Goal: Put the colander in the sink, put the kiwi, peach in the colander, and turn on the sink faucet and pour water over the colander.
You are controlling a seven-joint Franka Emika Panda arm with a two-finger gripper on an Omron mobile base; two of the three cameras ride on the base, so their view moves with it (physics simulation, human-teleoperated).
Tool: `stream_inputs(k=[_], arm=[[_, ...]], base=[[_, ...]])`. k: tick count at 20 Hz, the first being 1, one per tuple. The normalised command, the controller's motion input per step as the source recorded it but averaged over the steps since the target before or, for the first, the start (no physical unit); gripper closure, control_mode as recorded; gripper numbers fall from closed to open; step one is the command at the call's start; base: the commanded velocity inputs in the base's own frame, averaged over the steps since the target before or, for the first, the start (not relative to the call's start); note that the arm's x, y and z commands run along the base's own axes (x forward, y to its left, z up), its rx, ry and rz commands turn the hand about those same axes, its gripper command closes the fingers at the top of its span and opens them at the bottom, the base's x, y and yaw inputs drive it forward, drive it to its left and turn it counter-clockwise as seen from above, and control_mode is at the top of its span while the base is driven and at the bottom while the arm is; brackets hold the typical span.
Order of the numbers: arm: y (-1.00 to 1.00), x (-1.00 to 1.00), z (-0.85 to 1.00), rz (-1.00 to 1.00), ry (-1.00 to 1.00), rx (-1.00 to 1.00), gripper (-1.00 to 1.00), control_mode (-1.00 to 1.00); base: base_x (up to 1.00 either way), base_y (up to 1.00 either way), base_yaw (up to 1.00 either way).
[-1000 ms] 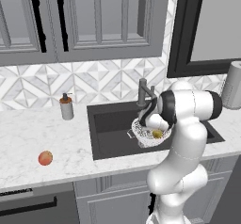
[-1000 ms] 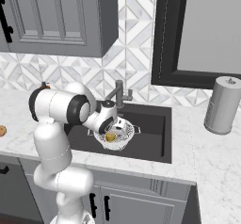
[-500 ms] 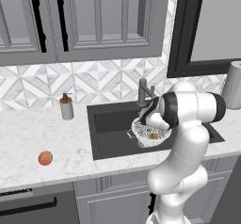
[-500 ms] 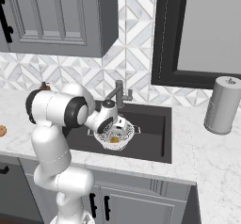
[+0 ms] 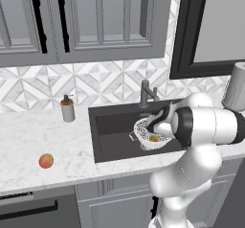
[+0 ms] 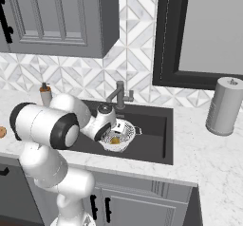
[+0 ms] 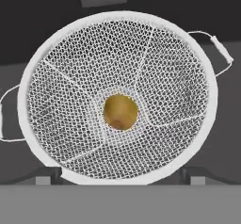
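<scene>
The kiwi (image 7: 121,112) sits in the bottom middle of the colander (image 7: 70,68). It looks yellow-brown and small. The colander is a round white mesh bowl with little handles on its sides, and it sits inside the sink (image 5: 115,126), near the middle. The sink is a big dark box set into the counter (image 5: 28,141).

My gripper (image 7: 120,178) hangs right over the colander. My two finger tips are spread wide apart, one at each side of the bowl's near rim, and they hold nothing.

The sink faucet (image 5: 146,94) stands at the far edge of the sink, just behind the colander. It is dark grey and thin.

The peach (image 5: 46,161) lies on the counter, far to the left of the sink, near the front edge. A soap bottle (image 5: 67,109) stands on the counter near the far left corner of the sink. A paper towel roll (image 6: 224,105) stands on the right side of the counter.

The counter is white with grey swirls. The wall behind has white and grey diamond tiles. Grey cabinets (image 5: 95,21) hang above, and a window with a dark frame (image 6: 163,40) is over the right side.
</scene>
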Motion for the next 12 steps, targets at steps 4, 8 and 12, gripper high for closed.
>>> stream_inputs(k=[4, 8, 12], arm=[[0.02, -0.32, 0.48, -0.05, -0.05, 0.00, -1.00, -1.00], [0.19, -0.13, 0.68, -0.06, -0.03, 0.00, -1.00, -1.00], [0.16, -0.22, 0.65, -0.04, 0.00, 0.00, -1.00, -1.00]], base=[[0.00, 0.00, 0.00], [0.00, 0.00, 0.00], [0.00, 0.00, 0.00]])
